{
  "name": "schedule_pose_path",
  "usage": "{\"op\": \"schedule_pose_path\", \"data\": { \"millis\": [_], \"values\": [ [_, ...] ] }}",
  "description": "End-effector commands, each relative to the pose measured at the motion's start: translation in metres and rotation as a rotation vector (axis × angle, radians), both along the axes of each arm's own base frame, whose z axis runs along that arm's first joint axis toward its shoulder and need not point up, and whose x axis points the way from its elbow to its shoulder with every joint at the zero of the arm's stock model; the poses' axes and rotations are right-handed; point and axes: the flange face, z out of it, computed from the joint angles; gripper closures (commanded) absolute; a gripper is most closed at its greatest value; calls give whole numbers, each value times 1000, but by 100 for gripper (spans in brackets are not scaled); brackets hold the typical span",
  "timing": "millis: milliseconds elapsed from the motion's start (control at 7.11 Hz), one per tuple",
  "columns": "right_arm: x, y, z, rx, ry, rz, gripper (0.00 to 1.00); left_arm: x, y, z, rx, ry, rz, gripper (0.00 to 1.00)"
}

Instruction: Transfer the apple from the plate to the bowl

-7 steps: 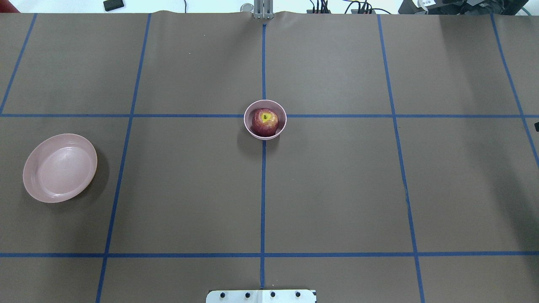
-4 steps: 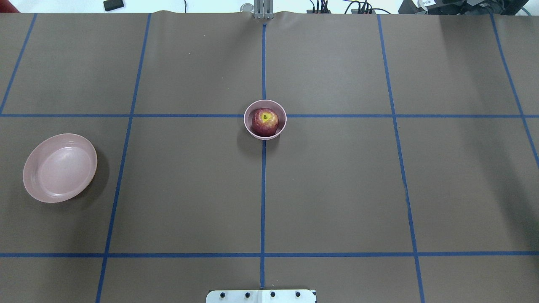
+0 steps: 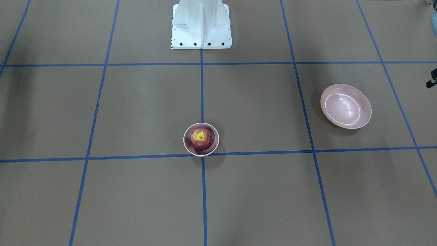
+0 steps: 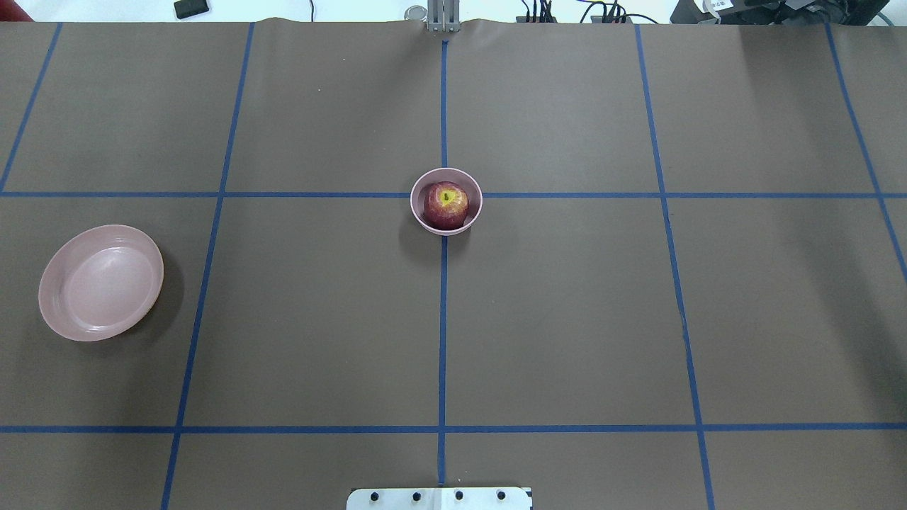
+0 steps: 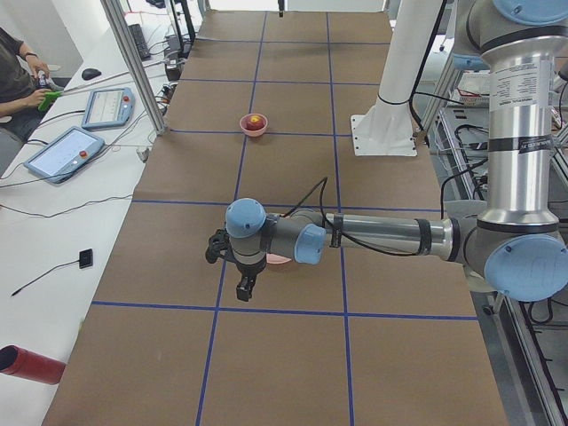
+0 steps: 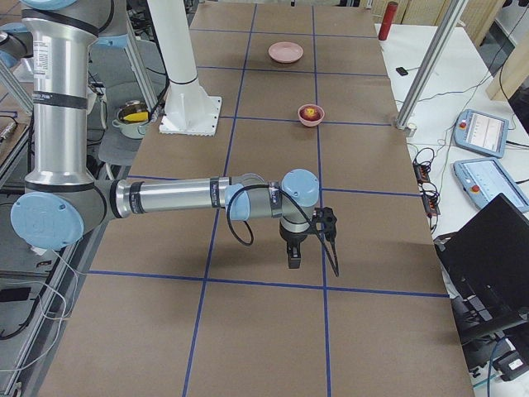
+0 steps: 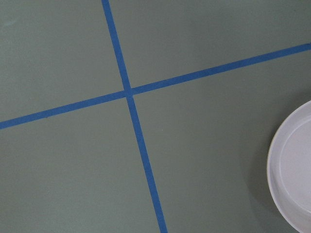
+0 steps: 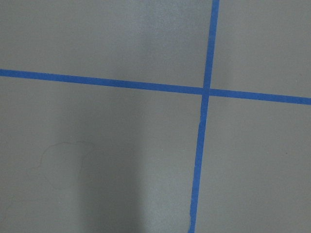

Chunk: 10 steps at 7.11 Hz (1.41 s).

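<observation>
The apple [image 4: 446, 205] sits in the bowl [image 4: 417, 202] at the middle of the brown table [image 4: 567, 319], where blue tape lines [image 4: 442, 319] cross. The plate [image 4: 101, 283] lies well apart. The left gripper [image 5: 244, 291] and right gripper [image 6: 293, 260] hang low at opposite ends; I cannot tell whether either is spread or closed. Tablets [image 5: 67, 153] lie on a white side bench.

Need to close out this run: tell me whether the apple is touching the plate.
Apart. The overhead view shows the apple sitting in the bowl at mid-table, the plate far off with brown table between them.
</observation>
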Motion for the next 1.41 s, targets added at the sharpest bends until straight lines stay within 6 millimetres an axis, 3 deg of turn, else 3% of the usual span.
{"op": "schedule_pose_path", "data": {
  "millis": [0,562,844,1266],
  "values": [
    [3,15,8,-17,4,5,0,-7,10,8,-56,22,-13,2],
    [1,5,-5,7,-6,6,0,-6,3,-12,3,22,-4,2],
    [2,5,-13,21,-13,10,0,-5,-2,-4,-9,23,-5,2],
    [12,13,-17,23,-30,30,0,-4,-15,-24,44,25,-5,2]
  ]
}}
